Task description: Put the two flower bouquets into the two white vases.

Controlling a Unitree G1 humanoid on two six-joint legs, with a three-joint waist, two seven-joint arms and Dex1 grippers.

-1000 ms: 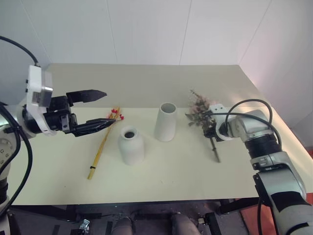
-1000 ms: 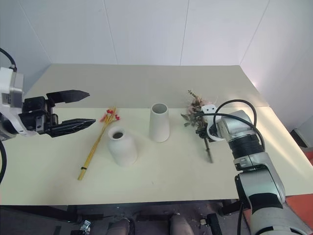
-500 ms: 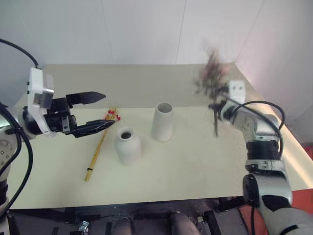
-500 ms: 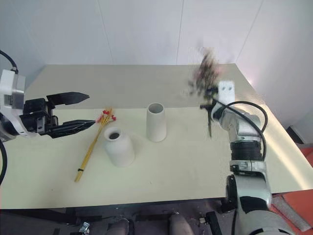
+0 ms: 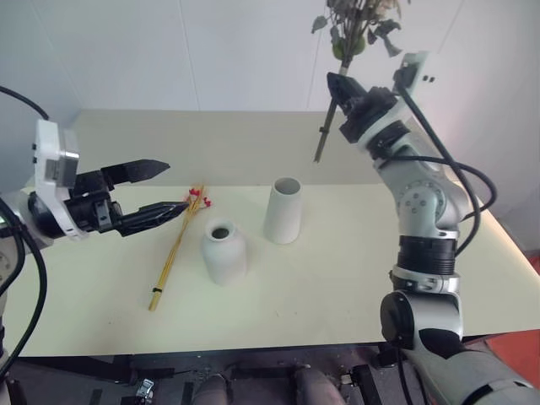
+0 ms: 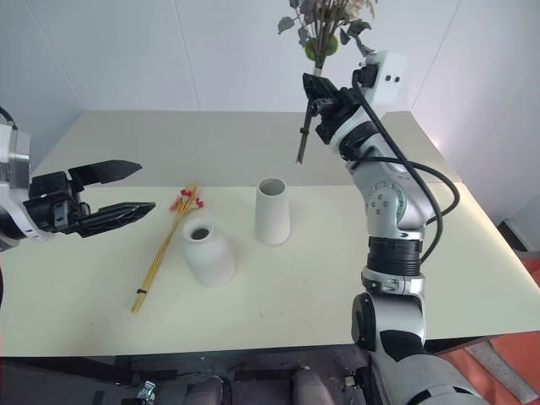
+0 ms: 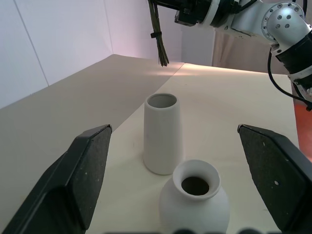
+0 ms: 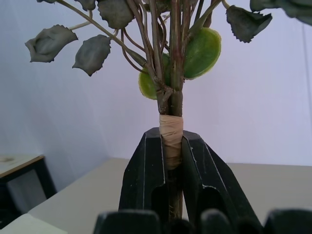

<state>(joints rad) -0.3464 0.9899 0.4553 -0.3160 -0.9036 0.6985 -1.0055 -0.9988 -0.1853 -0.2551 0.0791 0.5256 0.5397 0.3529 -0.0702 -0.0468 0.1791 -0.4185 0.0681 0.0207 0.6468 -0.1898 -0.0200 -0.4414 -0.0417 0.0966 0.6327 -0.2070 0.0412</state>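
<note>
Holding the bushy bouquet (image 6: 323,21) high, the right gripper (image 6: 318,94) grips its stem; both vases are empty, left gripper (image 5: 159,188) wide, slim bouquet (image 5: 177,245) on the counter (image 5: 337,278).

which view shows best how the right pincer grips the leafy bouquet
The right wrist view: the right pincer clamps the leafy bouquet at its taped stem. Both eye views show it raised above the table; the left wrist view shows its stem ends.

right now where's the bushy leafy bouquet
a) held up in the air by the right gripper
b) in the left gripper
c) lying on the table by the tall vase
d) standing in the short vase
a: the right gripper is shut on the leafy bouquet, holding it upright above the table.
</note>
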